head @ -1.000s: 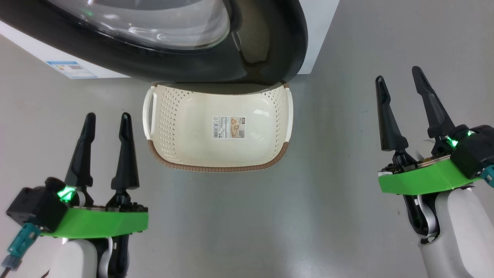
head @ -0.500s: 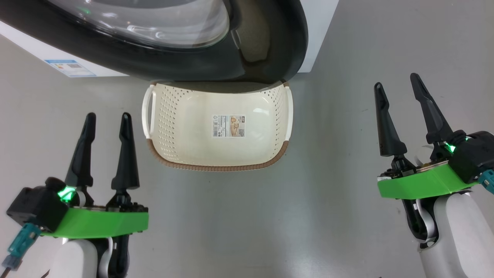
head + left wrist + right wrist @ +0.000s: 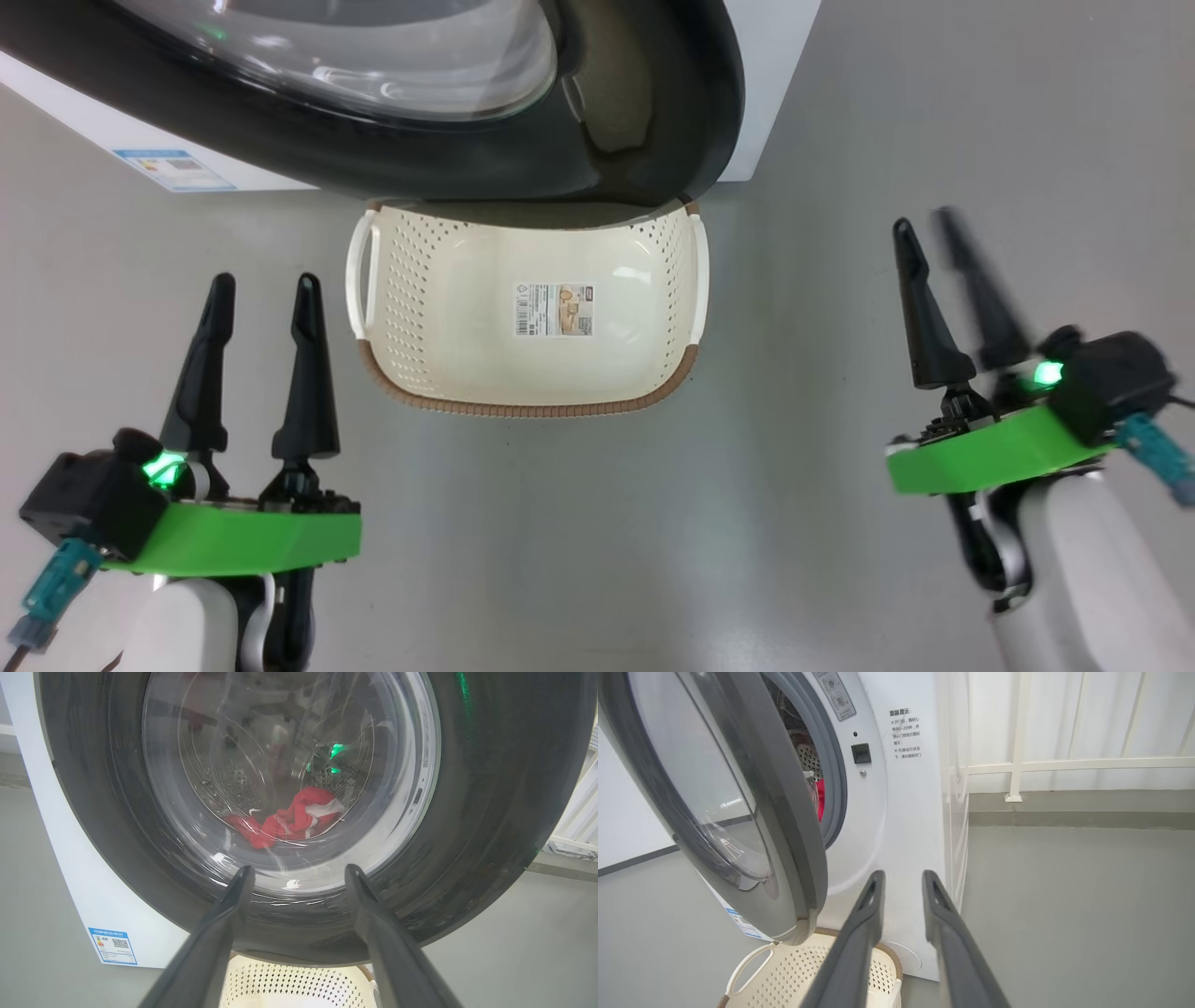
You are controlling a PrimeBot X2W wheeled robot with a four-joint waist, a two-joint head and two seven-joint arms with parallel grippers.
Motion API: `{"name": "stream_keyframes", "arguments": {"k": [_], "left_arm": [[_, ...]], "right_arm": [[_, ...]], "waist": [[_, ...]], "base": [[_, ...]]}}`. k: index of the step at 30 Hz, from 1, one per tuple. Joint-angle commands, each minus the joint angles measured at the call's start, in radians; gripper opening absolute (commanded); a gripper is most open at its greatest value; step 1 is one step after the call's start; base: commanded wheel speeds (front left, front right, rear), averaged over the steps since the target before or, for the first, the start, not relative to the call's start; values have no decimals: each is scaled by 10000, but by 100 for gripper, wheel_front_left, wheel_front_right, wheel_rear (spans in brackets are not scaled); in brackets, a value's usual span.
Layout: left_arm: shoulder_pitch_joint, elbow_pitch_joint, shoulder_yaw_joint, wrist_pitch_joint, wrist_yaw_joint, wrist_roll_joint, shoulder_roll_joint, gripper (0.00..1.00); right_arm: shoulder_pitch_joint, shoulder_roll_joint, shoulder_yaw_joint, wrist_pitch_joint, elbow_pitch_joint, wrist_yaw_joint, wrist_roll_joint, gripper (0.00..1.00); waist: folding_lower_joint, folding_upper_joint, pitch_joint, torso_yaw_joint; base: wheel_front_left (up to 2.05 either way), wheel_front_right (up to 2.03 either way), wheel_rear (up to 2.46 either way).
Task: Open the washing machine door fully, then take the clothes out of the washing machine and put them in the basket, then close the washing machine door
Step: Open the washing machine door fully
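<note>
The washing machine door (image 3: 644,103), with its black rim and clear glass bowl, stands partly open and overhangs the far edge of the empty cream basket (image 3: 420,308) on the floor. Seen from the right wrist, the door (image 3: 784,826) is ajar from the white washing machine (image 3: 896,812), and a strip of red clothes (image 3: 820,798) shows in the gap. The left wrist view has the clothes (image 3: 289,819) behind the glass. My left gripper (image 3: 263,285) is open, left of the basket. My right gripper (image 3: 924,224), blurred, hangs right of the basket with narrowed fingers and nothing between them.
A blue label (image 3: 173,168) is stuck low on the machine's front. A white railing with a pale curtain (image 3: 1017,760) runs to the right of the machine. Grey floor (image 3: 579,541) lies between both arms and in front of the basket.
My right gripper has drawn back and a little inward, and its fingers have closed partway. The left gripper, the door and the basket have stayed put.
</note>
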Motion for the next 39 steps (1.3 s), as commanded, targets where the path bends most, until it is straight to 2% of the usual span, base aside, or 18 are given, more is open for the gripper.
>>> {"name": "stream_keyframes", "arguments": {"k": [1,7,12,13,16,20,21,27,31,35,39], "left_arm": [[119,-196,254,-49,-54,41,238,100],[166,-132,191,-49,-54,-3,238,100],[119,-48,56,-49,-54,22,238,100],[118,-26,9,-49,-54,17,238,100],[149,5,-28,-49,-54,-8,238,100],[168,12,-40,-49,-54,-57,238,100],[168,12,-40,-49,-54,-57,238,100],[173,-15,-15,-49,-54,-101,238,100],[178,30,-16,-49,-54,225,238,100],[117,69,-90,-49,-54,344,238,100],[36,106,-170,-49,-54,402,238,100]], "right_arm": [[128,73,457,-53,-120,65,98,0],[-1131,-246,1286,-53,628,65,895,0],[-2449,-513,1853,-53,1576,65,2183,0],[-2941,-523,2144,-53,2015,65,3192,0],[-3639,-647,2792,-36,2488,65,5010,0],[-4440,-824,3291,756,2644,65,7823,0],[-4440,-824,3291,756,2644,65,7823,0],[-5433,-1042,3077,2926,2799,65,11487,0],[-5976,-985,2847,5223,3509,65,13514,0],[-6616,-951,2447,7011,4295,65,14938,0],[-7161,-938,2282,8144,4782,65,15484,0]], "waist": [[0,0,-33,2],[0,0,-114,-61],[0,0,-177,31],[0,0,-211,97],[0,0,-251,200],[0,0,-230,277],[0,0,-230,277],[0,0,-134,305],[0,0,-105,280],[0,0,-78,292],[0,0,-59,360]], "base": [[0,0,0],[0,0,0],[0,0,0],[0,0,0],[0,0,0],[0,0,0],[0,0,0],[0,0,0],[0,0,0],[0,0,0],[0,0,0]]}}
